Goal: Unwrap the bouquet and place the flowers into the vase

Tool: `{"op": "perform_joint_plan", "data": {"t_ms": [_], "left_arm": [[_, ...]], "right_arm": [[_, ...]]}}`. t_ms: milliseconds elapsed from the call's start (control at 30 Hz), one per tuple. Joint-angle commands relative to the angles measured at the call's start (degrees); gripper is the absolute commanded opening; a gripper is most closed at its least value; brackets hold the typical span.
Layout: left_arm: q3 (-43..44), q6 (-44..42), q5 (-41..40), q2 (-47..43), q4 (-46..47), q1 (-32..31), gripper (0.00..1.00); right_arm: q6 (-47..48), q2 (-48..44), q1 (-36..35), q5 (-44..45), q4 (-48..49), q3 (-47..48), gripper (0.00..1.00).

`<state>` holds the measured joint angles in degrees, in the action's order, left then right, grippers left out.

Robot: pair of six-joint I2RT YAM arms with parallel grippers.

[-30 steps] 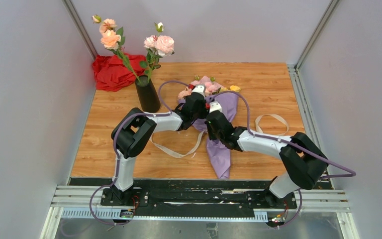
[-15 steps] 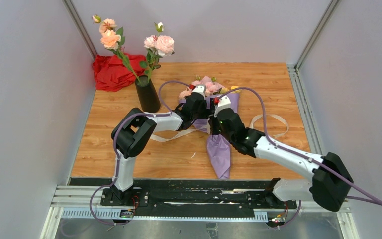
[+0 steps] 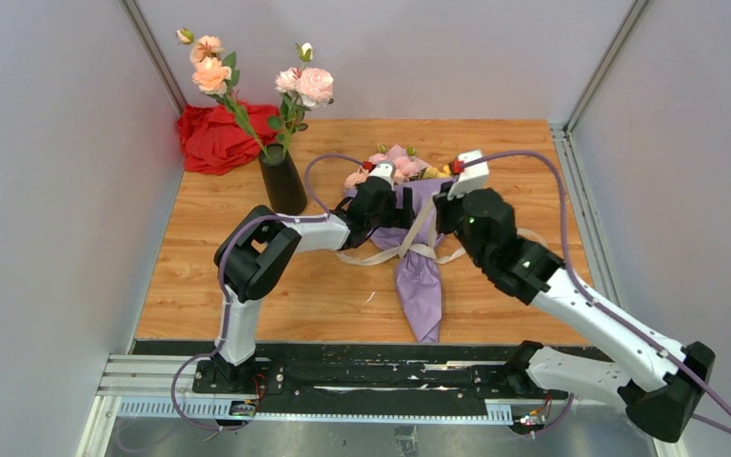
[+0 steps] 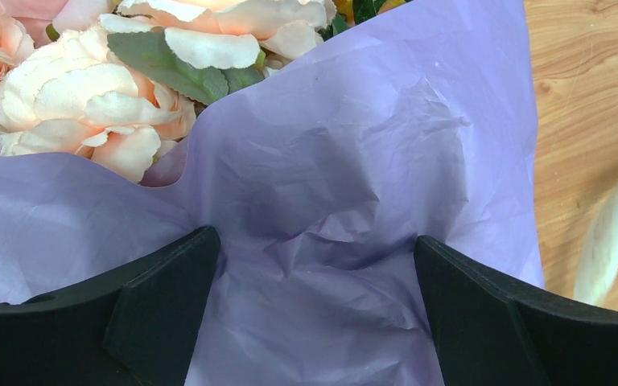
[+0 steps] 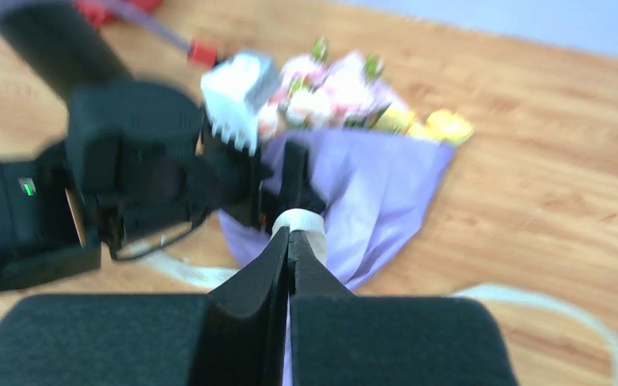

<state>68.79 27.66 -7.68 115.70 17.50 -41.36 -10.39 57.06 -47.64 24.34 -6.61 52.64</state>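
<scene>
Bouquet point(image 3: 421, 271): lies mid table point(image 3: 209, 286), long way running near to far, pointy end near, flowers point(image 3: 395, 164) far.
Ribbon point(image 5: 299, 219): crosses the paper's middle; one end goes up to the far right.
Right gripper point(image 5: 290, 241): pressed together, pinching the ribbon.
Left gripper point(image 4: 314, 249): spread wide, one finger each side of the purple paper, just near of the flowers.
Vase point(image 3: 283, 181): far left, well apart; the left arm is nearer.
Next pull: probably away to the right.

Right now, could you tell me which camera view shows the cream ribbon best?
The top external view: the cream ribbon runs from the shut right pincer down to the lilac bouquet, looping at either side. The right wrist view shows the pinched bit and blurred loops; the left wrist view, a sliver at its right edge.
</scene>
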Motion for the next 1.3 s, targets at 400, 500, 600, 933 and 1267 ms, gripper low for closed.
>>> {"op": "perform_joint_plan", "data": {"t_ms": [400, 500, 600, 933, 1267], "left_arm": [[0.58, 0.24, 2.35, 2.81, -2.47, -0.05, 1.0], [0.61, 0.22, 2.67, 2.66, -2.47, -0.04, 1.0], [0.46, 0.1, 2.75, 2.45, -2.47, -0.03, 1.0], [-0.33, -0.33, 2.67, 1.54, -2.43, -0.03, 1.0], [-0.17, -0.35, 3.57, 1.44, -2.47, -0.03, 1.0]], "right_arm": [[26.15, -3.75, 8.79, 17.68, -10.57, 31.51, 0.0], [27.81, -4.21, 8.75, 20.75, -10.23, 29.24, 0.0], [24.92, -3.88, 8.83, 19.83, -10.3, 23.76, 0.0], [5.98, 7.21, 8.77, 7.81, -8.7, 3.34, 0.57], [-3.73, 16.62, 8.74, 0.3, -2.59, -9.1, 0.64]]}}
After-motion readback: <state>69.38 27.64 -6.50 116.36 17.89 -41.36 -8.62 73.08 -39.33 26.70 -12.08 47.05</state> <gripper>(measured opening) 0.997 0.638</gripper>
